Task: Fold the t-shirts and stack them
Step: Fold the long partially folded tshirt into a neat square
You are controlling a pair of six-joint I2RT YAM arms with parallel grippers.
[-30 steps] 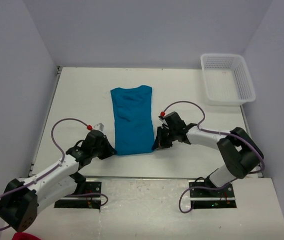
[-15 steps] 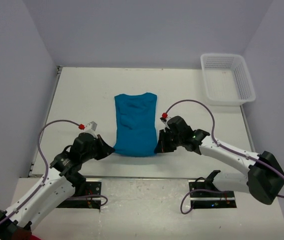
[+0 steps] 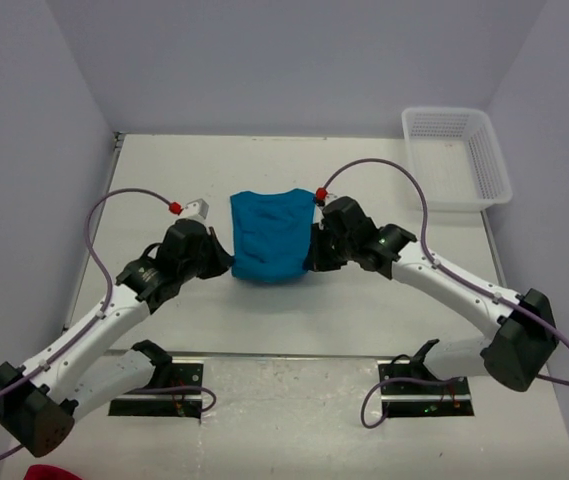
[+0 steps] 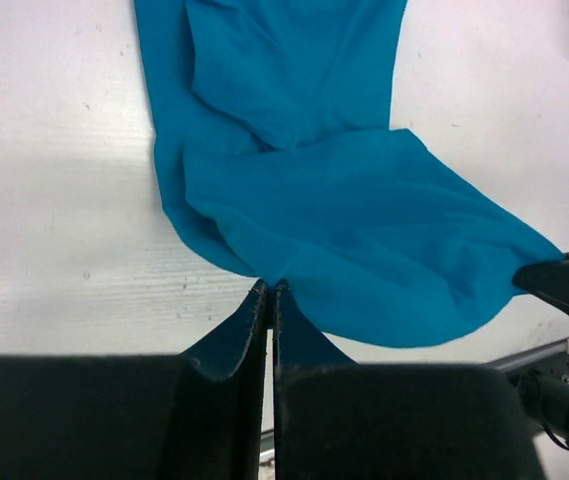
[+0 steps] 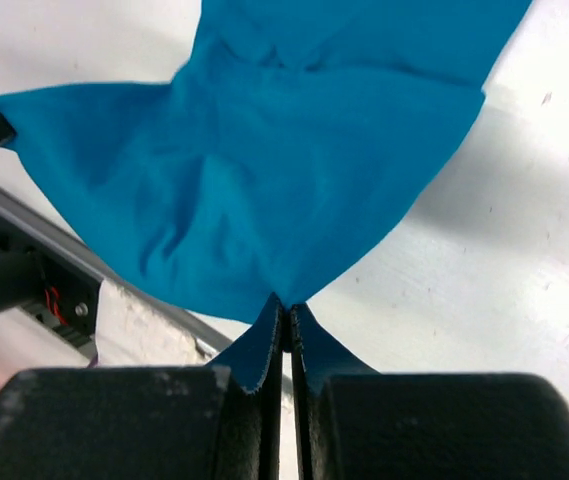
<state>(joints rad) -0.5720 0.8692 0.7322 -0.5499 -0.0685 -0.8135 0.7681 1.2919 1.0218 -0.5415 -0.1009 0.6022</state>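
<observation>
Clamping on a pinched corner of teal cloth at the bottom centre of the left wrist view: left gripper (image 4: 268, 288), black fingers (image 4: 234, 335) pressed together with only a thin edge of the t-shirt (image 4: 344, 230) between them. Fanning up and to the right from that pinch, a lifted, sagging fold, hanging over the flat part of the garment that runs to the top edge of the frame. Caught at its far tip by another dark fingertip at the right edge.

Clamping likewise on the opposite corner at the bottom centre of the right wrist view: right gripper (image 5: 284, 300), fingers pressed tight on the cloth, fabric spreading upward from the pinch in a broad wrinkled sheet.

Seen from the top external view as a short teal block at centre frame, held at its lower left and lower right corners, one gripper touching each side. Lying, at its upper part, flat on the white table (image 3: 164, 190). Standing well apart at the upper right, a white mesh basket (image 3: 457, 160).
</observation>
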